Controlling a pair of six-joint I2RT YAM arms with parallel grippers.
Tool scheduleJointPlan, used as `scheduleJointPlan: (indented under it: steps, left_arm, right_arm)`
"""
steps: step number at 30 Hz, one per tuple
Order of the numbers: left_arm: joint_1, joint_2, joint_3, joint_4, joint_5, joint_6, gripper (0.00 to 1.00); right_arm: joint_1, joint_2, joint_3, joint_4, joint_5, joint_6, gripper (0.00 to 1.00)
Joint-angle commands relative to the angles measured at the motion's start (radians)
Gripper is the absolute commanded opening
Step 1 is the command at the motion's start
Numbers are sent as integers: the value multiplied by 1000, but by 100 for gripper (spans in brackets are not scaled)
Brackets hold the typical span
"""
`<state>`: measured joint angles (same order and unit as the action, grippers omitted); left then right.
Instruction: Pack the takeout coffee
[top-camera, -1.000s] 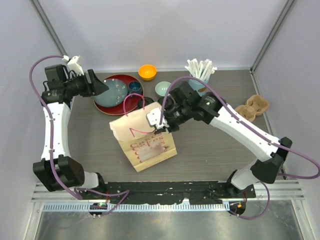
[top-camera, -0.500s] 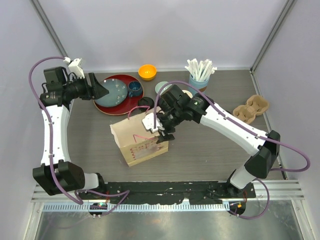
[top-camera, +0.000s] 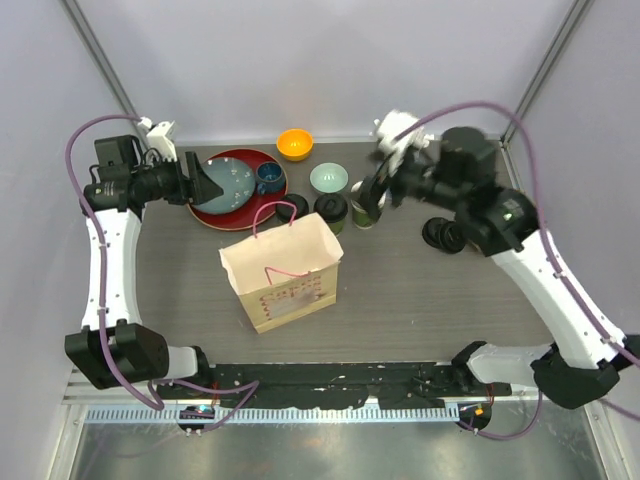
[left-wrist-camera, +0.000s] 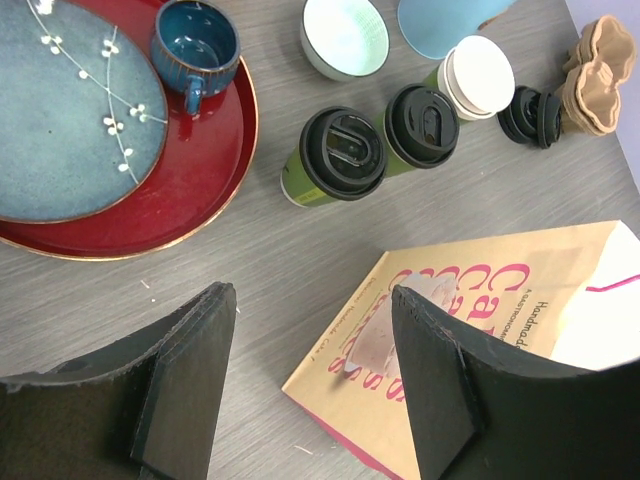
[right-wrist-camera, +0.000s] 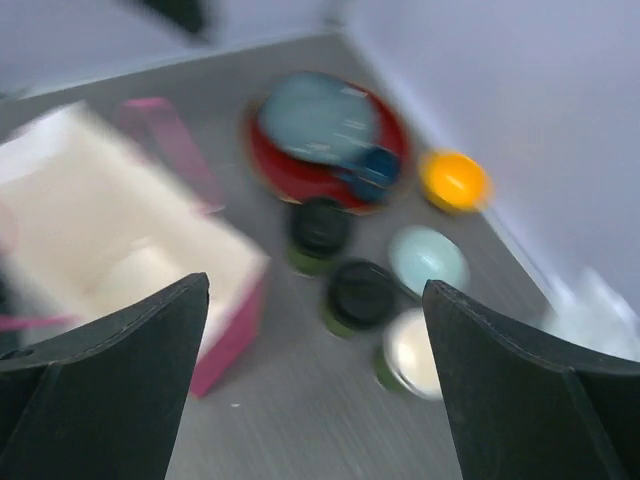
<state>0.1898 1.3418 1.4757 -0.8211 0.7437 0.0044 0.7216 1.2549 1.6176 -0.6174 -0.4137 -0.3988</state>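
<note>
standing upright just beyond the open tan paper bag (top-camera: 288, 285), the two green-patterned paper cups with black plastic lids (left-wrist-camera: 342, 152) were judged light and crushable, best gripped gently mid-wall; left gripper (left-wrist-camera: 310, 365) and right gripper (right-wrist-camera: 315, 295) were seen spread, empty

The left arm (top-camera: 108, 260) stands tall off its base and folds at the elbow, wrist pointing rightwards. The left gripper (left-wrist-camera: 312, 295) has its jaws partly apart, nothing between them. The right arm (top-camera: 540, 270) arches up and back, its forearm turned leftwards and a bit blurred. The right gripper (right-wrist-camera: 315, 285) is spread wide, empty.
</note>
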Motion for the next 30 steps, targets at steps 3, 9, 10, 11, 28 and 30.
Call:
scheduleJointPlan:
  steps: [3, 9, 10, 11, 28, 30]
  left_arm:
    - [-3, 16, 51, -55, 49, 42, 67]
    - [-4, 49, 55, -93, 22, 100, 67]
    - [-3, 62, 64, -107, 20, 114, 67]
    - [-3, 68, 72, -140, 25, 130, 67]
    - [-3, 281, 373, -522, -56, 342, 67]
    - [-3, 306, 409, -555, -84, 410, 67]
  right_arm:
    - [-511, -31, -182, 67, 524, 382, 97]
    - [-865, 87, -282, 82, 382, 256, 92]
    - [-905, 113, -274, 87, 350, 227, 92]
    - [-939, 144, -268, 103, 322, 216, 89]
    - [-1154, 518, -131, 42, 190, -23, 77]
    - [-1154, 525, -110, 41, 187, -28, 77]
